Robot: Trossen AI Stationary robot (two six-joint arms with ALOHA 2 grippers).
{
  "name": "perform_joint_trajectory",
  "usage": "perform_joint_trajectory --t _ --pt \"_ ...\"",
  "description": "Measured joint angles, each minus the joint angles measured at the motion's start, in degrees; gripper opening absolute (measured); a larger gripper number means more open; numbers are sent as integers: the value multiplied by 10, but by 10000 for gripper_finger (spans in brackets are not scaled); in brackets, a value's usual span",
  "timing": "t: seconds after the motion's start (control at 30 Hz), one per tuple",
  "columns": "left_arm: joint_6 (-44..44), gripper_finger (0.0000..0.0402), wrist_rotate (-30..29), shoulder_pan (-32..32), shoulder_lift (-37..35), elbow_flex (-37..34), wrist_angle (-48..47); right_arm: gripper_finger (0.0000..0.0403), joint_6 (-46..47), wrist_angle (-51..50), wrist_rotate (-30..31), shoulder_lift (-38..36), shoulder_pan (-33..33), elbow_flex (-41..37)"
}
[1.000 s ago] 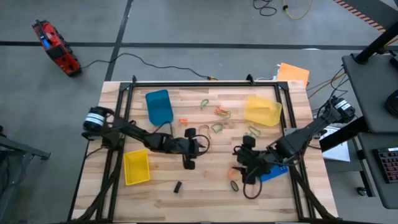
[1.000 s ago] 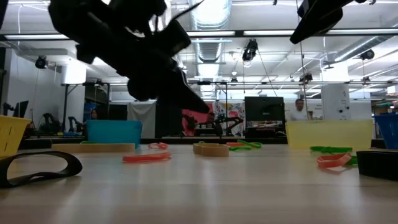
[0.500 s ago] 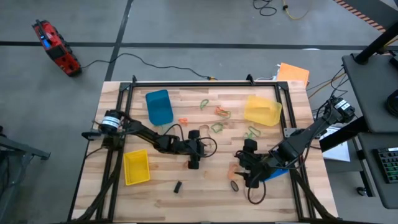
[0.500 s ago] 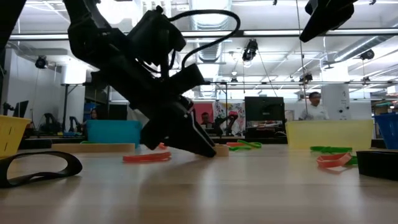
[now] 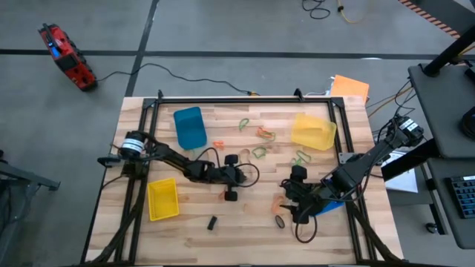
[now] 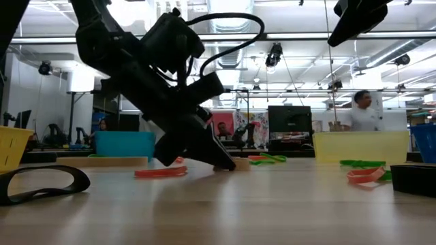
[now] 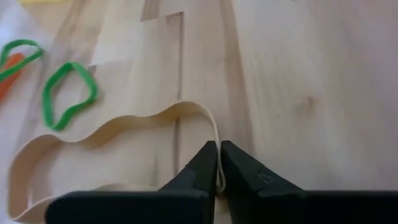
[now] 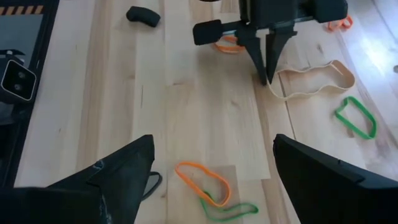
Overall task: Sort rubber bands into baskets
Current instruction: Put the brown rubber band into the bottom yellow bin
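Observation:
My left gripper (image 5: pixel 249 178) is down at the table's middle, shut on a tan rubber band (image 7: pixel 93 134) that lies flat on the wood. My right gripper (image 8: pixel 212 142) hangs open, high above an orange band (image 8: pixel 202 177) and a green band (image 8: pixel 227 208), right of the middle (image 5: pixel 286 196). More green and orange bands (image 5: pixel 260 133) lie scattered toward the far edge. The baskets are a blue one (image 5: pixel 190 126) far left, a yellow one (image 5: pixel 313 131) far right, a yellow one (image 5: pixel 162 199) near left and a blue one (image 5: pixel 330 208) partly hidden under my right arm. My left gripper pinches one strand of the tan band at its end bend (image 7: pixel 217 163) between the two fingertips. The fingers come slanting down from the table's left (image 6: pixel 221 162). The band lies slack on the table, its wavy loop spread out to one side.
A small black block (image 5: pixel 212 222) lies near the front edge, and a black band (image 6: pixel 41 184) lies close to the low camera. An orange sheet (image 5: pixel 349 87) sits past the far right corner. The black block, a black band and an orange band lie between the two near baskets.
My left gripper has sunk to the table and gone a little toward the right edge, then shut on the end of the tan band. The band has stayed flat on the wood. My right gripper has kept its place, open.

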Motion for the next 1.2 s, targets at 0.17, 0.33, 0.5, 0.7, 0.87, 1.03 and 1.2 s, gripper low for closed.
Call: perform_joint_trajectory --t 0.17,0.33,0.5,0.7,0.87,1.03,1.2 --pt "2 0 -1 -4 -37 0 -7 315 0 0 0 0 0 0" --pt "5 0 1 -22 -112 -1 -54 319 0 0 1 0 0 0" --pt "-12 0 4 -59 -220 -3 -162 318 -9 1 6 0 0 0" --pt "-144 0 14 -123 -346 17 -375 313 -25 2 22 0 -2 0" --pt "-303 0 20 -203 -417 66 -583 316 -36 2 33 0 -2 0" --pt "-470 0 21 -287 -452 113 -754 317 -41 2 40 0 -2 0" --pt "-611 0 22 -340 -464 149 -857 316 -42 2 50 0 -2 0"
